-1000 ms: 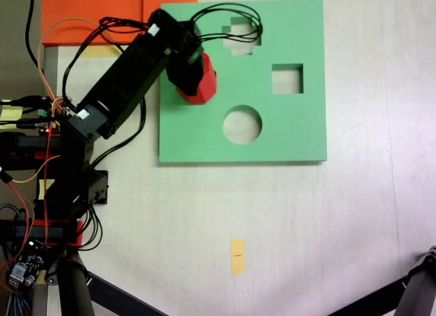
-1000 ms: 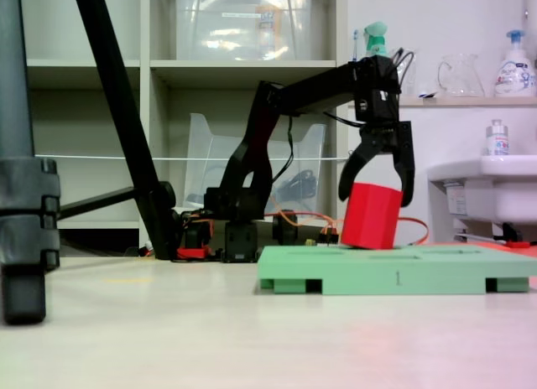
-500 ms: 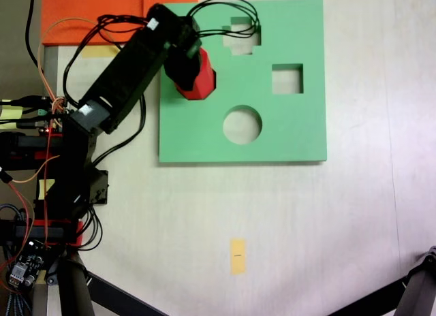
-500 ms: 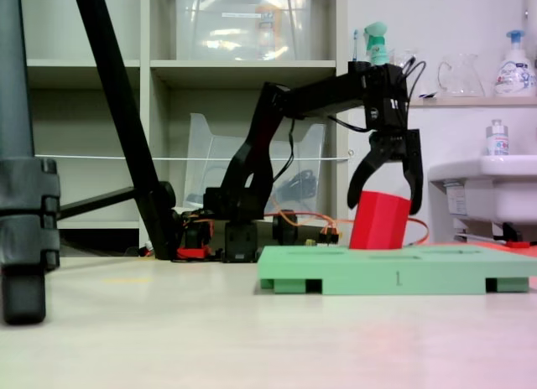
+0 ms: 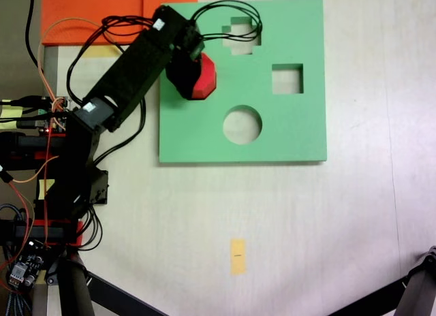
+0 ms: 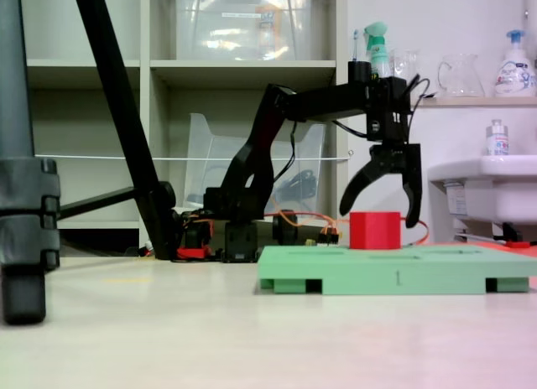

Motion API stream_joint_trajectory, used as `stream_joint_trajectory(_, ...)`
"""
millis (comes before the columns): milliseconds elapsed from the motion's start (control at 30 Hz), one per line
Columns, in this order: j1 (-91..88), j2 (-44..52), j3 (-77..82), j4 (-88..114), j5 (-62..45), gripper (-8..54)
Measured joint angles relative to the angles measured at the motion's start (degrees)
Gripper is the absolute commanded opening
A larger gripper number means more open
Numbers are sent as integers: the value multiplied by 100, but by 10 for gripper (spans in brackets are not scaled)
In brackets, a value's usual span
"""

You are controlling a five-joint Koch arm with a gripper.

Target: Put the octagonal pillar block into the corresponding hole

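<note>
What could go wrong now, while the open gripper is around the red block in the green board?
1. The open gripper straddles the red block; lifting off-centre, a finger could drag the block out.
2. The block stands proud of the green board; it may not be fully seated.

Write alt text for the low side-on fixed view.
A red octagonal block sits upright, partly sunk into a green foam board, with the black arm's open end effector straddling it from above. Shelves and a sink stand behind.
</note>
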Motion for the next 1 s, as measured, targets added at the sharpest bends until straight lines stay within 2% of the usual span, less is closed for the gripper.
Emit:
stream_joint_trajectory(200, 246, 325, 9, 105, -888, 520)
stream_joint_trajectory(400, 589, 2215, 9, 519, -2470, 520)
stream_joint_trajectory(467, 817, 2892, 0, 633, -3340, 519)
stream_joint_trajectory(567, 1389, 3560, 97, 659, -5186, 518)
stream_joint_trajectory(600, 1635, 3647, 97, 668, -5783, 498)
stream_joint_trajectory(633, 2030, 3674, 97, 677, -6583, 448)
stream_joint_trajectory(667, 2303, 3665, 105, 659, -7146, 428)
stream_joint_trajectory(800, 3639, 3560, 378, 149, -9703, 414)
stream_joint_trajectory(900, 4386, 3340, 668, -791, -10819, 414)
stream_joint_trajectory(1000, 5098, 3384, 2294, -2558, -11689, 388)
